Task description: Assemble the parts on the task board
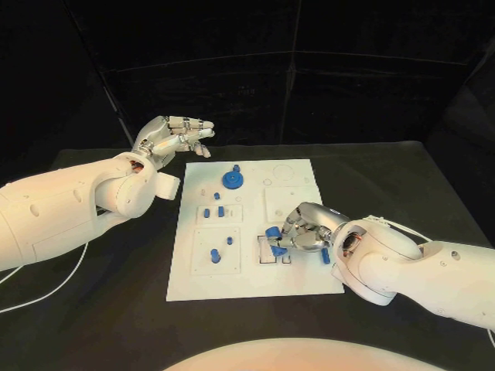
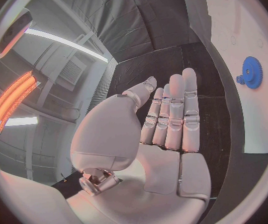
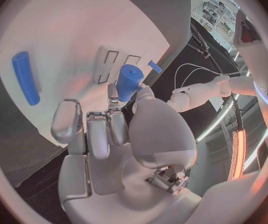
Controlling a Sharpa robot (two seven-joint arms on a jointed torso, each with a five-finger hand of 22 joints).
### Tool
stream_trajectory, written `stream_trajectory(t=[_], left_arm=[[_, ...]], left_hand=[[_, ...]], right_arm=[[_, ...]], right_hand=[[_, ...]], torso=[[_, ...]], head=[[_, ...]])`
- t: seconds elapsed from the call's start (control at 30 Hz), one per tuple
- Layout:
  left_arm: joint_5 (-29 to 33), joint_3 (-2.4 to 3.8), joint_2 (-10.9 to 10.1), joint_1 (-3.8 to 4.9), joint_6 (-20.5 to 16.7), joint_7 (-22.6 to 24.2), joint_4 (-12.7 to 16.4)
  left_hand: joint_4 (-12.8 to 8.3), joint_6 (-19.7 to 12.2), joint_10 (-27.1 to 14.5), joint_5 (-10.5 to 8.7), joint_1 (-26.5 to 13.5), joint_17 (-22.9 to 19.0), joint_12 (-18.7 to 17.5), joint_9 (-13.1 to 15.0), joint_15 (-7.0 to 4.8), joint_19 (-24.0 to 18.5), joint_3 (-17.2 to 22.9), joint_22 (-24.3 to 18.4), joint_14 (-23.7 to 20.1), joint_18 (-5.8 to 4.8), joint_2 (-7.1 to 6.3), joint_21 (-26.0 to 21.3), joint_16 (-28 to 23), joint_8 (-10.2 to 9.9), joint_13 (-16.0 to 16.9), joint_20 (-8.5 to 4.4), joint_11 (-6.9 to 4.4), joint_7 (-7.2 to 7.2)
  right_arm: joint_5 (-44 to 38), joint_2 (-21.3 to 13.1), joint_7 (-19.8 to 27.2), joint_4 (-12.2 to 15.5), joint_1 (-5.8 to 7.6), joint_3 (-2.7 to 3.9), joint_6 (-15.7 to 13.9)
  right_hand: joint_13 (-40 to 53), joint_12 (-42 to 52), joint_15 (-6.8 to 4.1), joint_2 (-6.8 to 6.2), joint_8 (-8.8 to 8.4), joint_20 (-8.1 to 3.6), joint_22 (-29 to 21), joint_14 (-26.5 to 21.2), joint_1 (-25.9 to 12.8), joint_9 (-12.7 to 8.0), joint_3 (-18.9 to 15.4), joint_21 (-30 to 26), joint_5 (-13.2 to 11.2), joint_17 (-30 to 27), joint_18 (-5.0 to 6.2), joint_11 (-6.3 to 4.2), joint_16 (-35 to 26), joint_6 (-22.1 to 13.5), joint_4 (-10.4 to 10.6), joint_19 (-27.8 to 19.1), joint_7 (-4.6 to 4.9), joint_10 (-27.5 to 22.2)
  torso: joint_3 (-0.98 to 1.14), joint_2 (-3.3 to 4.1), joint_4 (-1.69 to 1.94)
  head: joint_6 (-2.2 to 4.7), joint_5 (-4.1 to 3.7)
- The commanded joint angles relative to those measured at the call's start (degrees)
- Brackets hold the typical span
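Note:
The white task board (image 1: 259, 282) lies in the middle of the black table. My right hand (image 1: 310, 228) hovers over the board's right side, near a black-outlined slot, and pinches a blue cylinder (image 3: 129, 82) between thumb and finger; the cylinder (image 1: 275, 238) shows at its fingertips. My left hand (image 1: 176, 137) hangs above the table off the board's far left corner, fingers straight and apart, holding nothing (image 2: 168, 117). A blue gear (image 1: 234, 179) sits on the far part of the board, also visible as the gear (image 2: 252, 72) from the left wrist.
Several small blue pieces stand or lie on the board's left half, among them a pair (image 1: 212, 212) and a peg (image 1: 215, 255). Another blue peg (image 3: 25, 77) lies flat on the board. White cables trail off the table at the near left and right.

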Motion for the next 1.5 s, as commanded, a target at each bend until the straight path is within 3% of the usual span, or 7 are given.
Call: stream_trajectory(t=[0.03,0.53,0.83,1.13,1.33,1.5], left_arm=[[0.1,0.03,0.1,0.08,0.8,0.3,0.0],[0.1,0.03,0.2,0.08,0.8,0.2,0.0],[0.1,0.03,0.2,0.08,0.9,0.1,0.0],[0.1,0.03,0.1,0.08,1.0,0.1,0.1],[0.1,0.03,0.1,0.09,1.1,0.0,0.1],[0.1,0.03,0.0,0.09,1.1,0.0,0.1]], left_hand=[[0.1,-0.1,-0.4,0.15,-0.5,-0.1,0.3,0.1,0.18,0.1,-0.3,-0.1,-0.1,0.78,-0.02,-0.4,0.0,0.3,0.1,0.43,-0.02,-0.22],[0.1,-0.1,-0.5,0.15,-0.6,-0.1,0.4,0.0,0.19,0.1,-0.4,-0.1,-0.1,0.78,0.01,-0.4,0.0,0.3,0.0,0.44,0.0,-0.19],[0.1,-0.1,-0.5,0.15,-0.6,-0.1,0.4,0.0,0.19,0.1,-0.4,-0.1,-0.1,0.78,0.01,-0.4,0.0,0.3,0.0,0.44,0.0,-0.19],[0.1,-0.1,-0.5,0.15,-0.6,-0.1,0.4,0.0,0.19,0.1,-0.4,-0.1,-0.1,0.78,0.01,-0.4,0.0,0.3,0.0,0.44,0.0,-0.19],[0.2,-0.2,-0.5,0.15,-0.6,-0.2,0.4,0.0,0.2,0.1,-0.4,-0.2,-0.2,0.78,0.04,-0.5,0.1,0.3,0.0,0.45,0.01,-0.19],[0.2,-0.2,-0.5,0.15,-0.6,-0.2,0.4,0.0,0.2,0.1,-0.4,-0.2,-0.2,0.78,0.04,-0.5,0.1,0.3,0.0,0.45,0.01,-0.19]], right_arm=[[0.7,0.3,0.0,-0.1,0.08,0.02,2.9],[0.7,1.2,-0.3,-0.8,0.08,0.02,2.3],[0.7,1.7,-0.3,-1.3,0.08,0.02,2.4],[0.7,1.9,-0.4,-1.6,0.08,0.02,2.1],[0.7,2.0,-0.4,-1.6,0.08,0.02,1.4],[0.7,2.0,-0.2,-1.6,0.08,0.02,1.3]], right_hand=[[1.4,0.1,-0.31,0.1,0.32,-0.17,0.1,4.3,-0.6,0.1,-0.5,0.4,-0.4,5.6,-0.65,-0.16,0.3,0.5,0.1,0.1,0.09,0.4],[1.0,-0.5,-0.61,0.1,1.16,-0.49,-0.1,4.1,-2.2,1.0,-2.3,0.3,-2.7,5.1,-0.63,-0.48,0.0,0.7,0.1,0.0,-0.27,0.1],[1.0,-0.8,-0.71,0.07,1.87,-0.61,-0.1,4.1,-3.2,1.9,-4.1,0.1,-8.1,5.0,-0.63,-0.58,-0.1,0.4,0.0,0.0,-0.38,0.1],[1.1,-0.8,-0.72,0.06,2.23,-0.63,-0.1,4.1,-3.7,2.4,-5.0,0.1,-10.7,5.0,-0.62,-0.59,-0.2,0.2,0.1,0.0,-0.4,0.2],[1.3,-0.9,-0.73,-0.27,2.62,-0.64,-0.1,4.1,-6.1,3.0,-5.9,0.1,-16.7,5.0,-0.63,-0.58,-0.2,-0.1,0.2,0.0,-0.41,0.2],[1.3,-1.0,-0.73,-0.47,2.72,-0.64,-0.1,4.1,-6.8,3.1,-5.9,0.0,-17.6,5.0,-0.62,-0.59,-0.2,-0.2,0.3,0.0,-0.4,0.2]], torso=[[0.04,0.03,-0.09],[0.03,0.02,-0.05],[-0.01,0.0,-0.11],[-0.01,-0.05,-0.12],[0.01,-0.05,-0.12],[0.01,-0.03,-0.14]], head=[[-0.04,0.13],[0.04,0.3],[-0.1,0.36],[-0.16,0.48],[-0.15,0.51],[-0.11,0.46]])
